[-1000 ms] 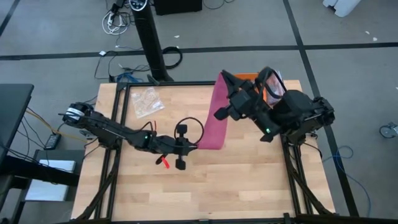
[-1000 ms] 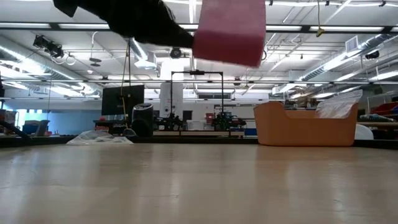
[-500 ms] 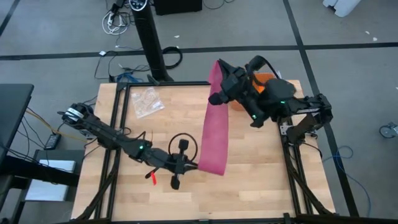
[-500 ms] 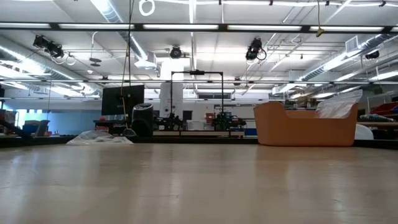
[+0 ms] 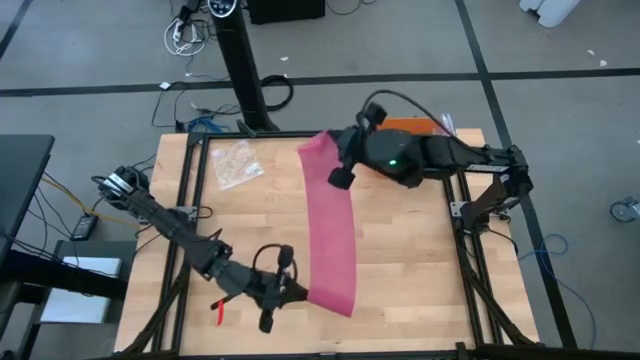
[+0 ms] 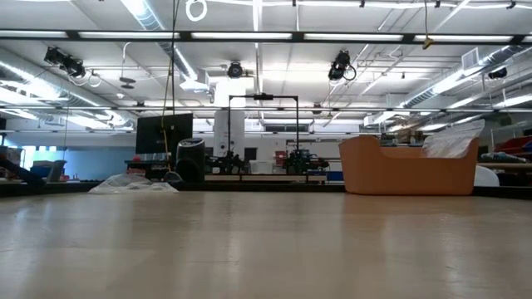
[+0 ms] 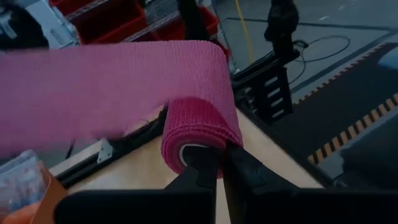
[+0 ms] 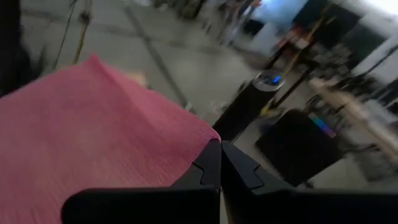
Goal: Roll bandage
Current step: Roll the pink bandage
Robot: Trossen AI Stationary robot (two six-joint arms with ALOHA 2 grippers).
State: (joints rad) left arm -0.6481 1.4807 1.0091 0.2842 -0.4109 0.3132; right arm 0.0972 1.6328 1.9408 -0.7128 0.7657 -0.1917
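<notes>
Both jaws pinching bandage (image 5: 333,240) ends — taut

1. Surface (image 5: 400,260): light wood planks, dark metal frame along its edges.
2. Clear crinkly plastic bag (image 5: 237,163): lies flat near the far left corner of the surface; in the low view a pale heap (image 6: 133,183) at the far edge, left.
3. Orange bin (image 6: 405,169): at the far right edge of the surface, crumpled clear plastic (image 6: 453,141) poking above its rim.
4. Black post (image 5: 240,60): stands on the grey floor beyond the surface, loose cables (image 5: 185,35) beside it.
5. Dark desk (image 5: 20,190): left of the surface, partly in frame.
</notes>
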